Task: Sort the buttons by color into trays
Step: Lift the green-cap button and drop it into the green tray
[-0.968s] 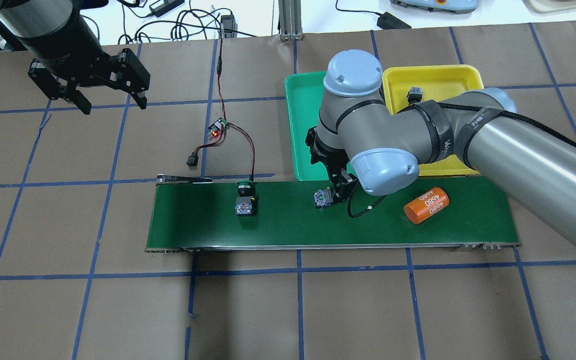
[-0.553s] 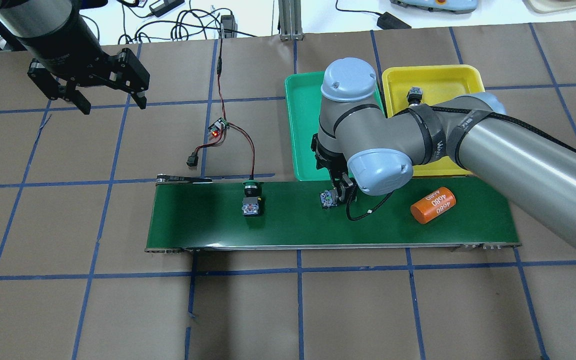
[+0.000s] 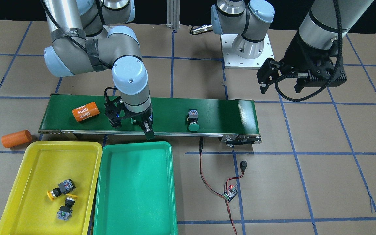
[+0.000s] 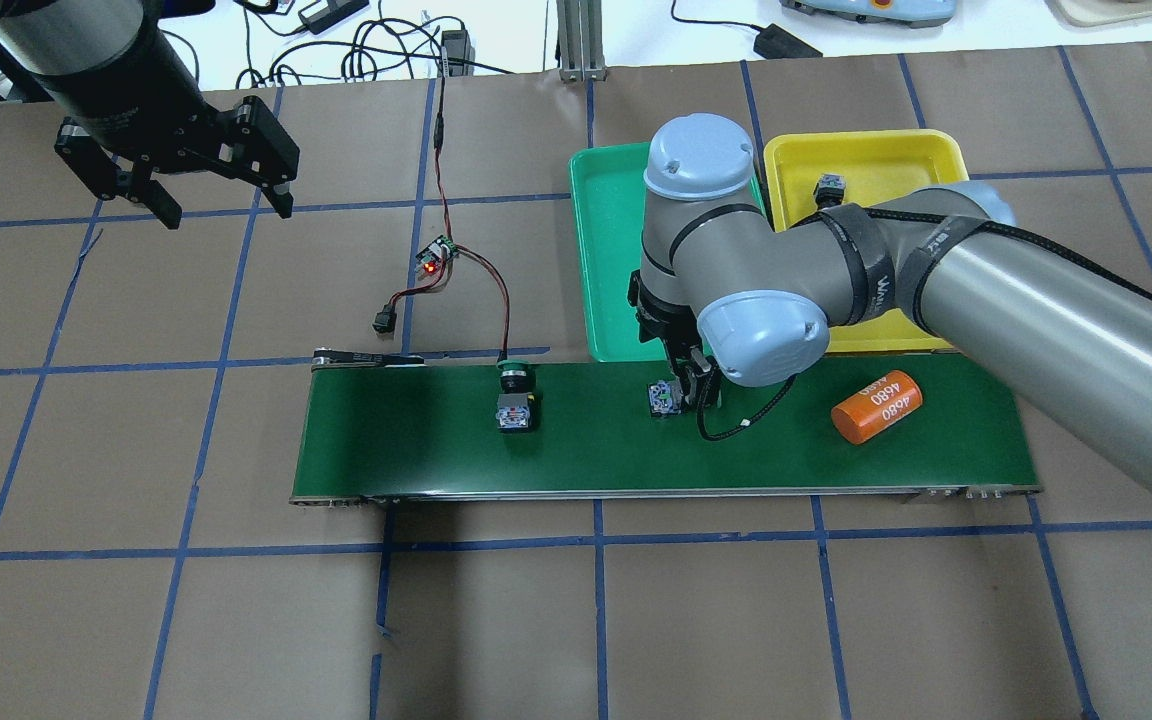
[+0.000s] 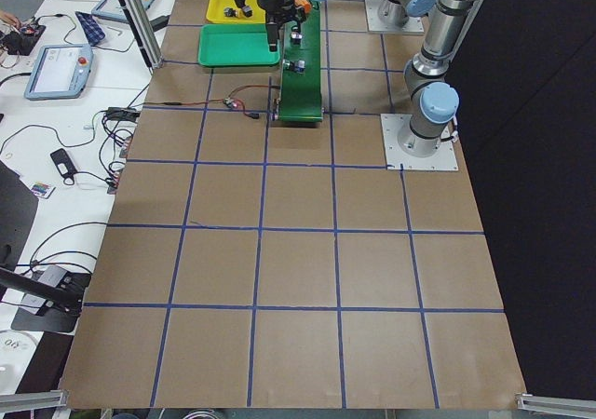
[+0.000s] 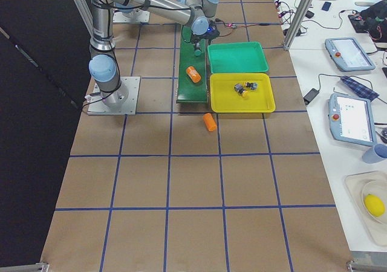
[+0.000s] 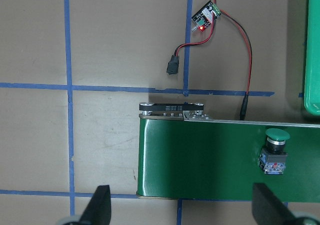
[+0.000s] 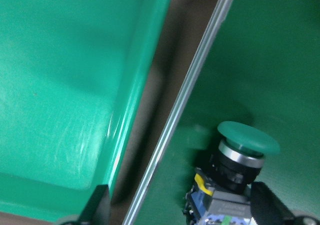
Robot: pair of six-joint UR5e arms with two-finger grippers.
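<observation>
Green button (image 4: pixel 662 398), lately carried rightward in overhead frame by belt (image 4: pixel 416 440); right tool (image 8: pixel 182 210) followed, jaws apart astride it, grasp pending.

The right pincer (image 3: pixel 132 126) points straight down, low, jaws spread wide; its arm folds sharply at the wrist above it. The left pincer (image 4: pixel 228 212) hangs high, well apart from it, jaws likewise spread.
</observation>
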